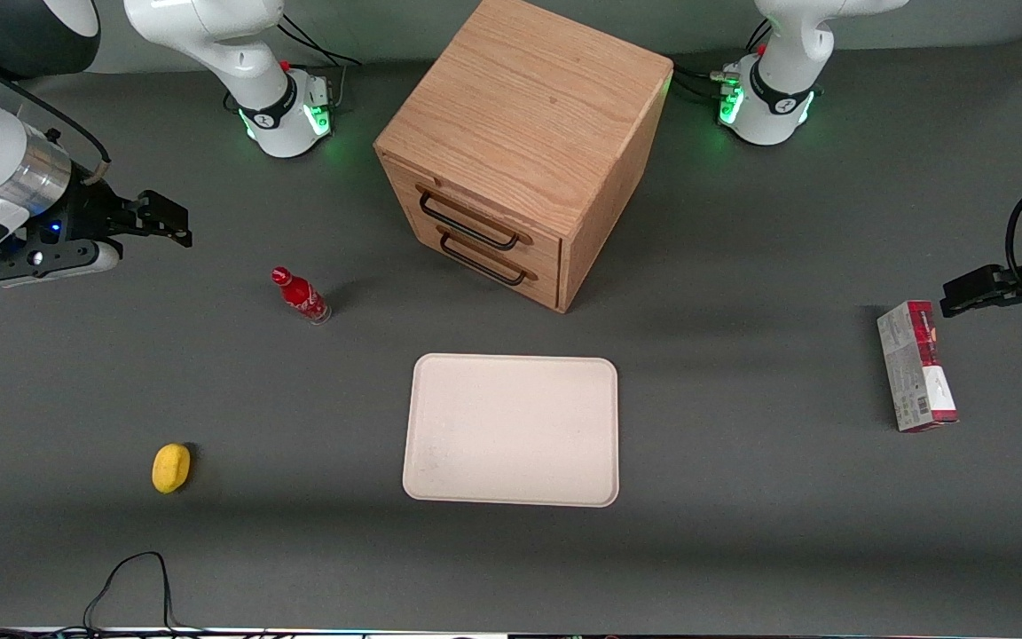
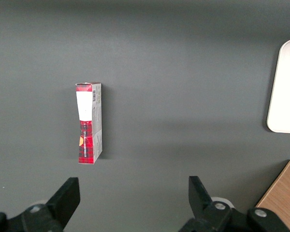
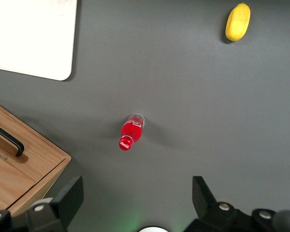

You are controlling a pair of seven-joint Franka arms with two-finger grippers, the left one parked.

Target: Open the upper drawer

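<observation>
The upper drawer (image 1: 475, 216) is the topmost of two in an oak cabinet (image 1: 524, 115) standing on the grey surface (image 1: 742, 497). Its light wood front carries a long black wire handle (image 1: 467, 224) and appears fully closed, flush with the cabinet face.

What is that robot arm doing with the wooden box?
It hasn't touched it yet. The working arm's tool is open and holds nothing, hanging above the table toward its own end, away from the oak cabinet. Its job is to pull out the upper drawer, but both drawers look shut. A small red bottle stands between the tool and the cabinet. A white tray lies nearer the front camera than the cabinet, with a yellow lemon off toward the working arm's end.
</observation>
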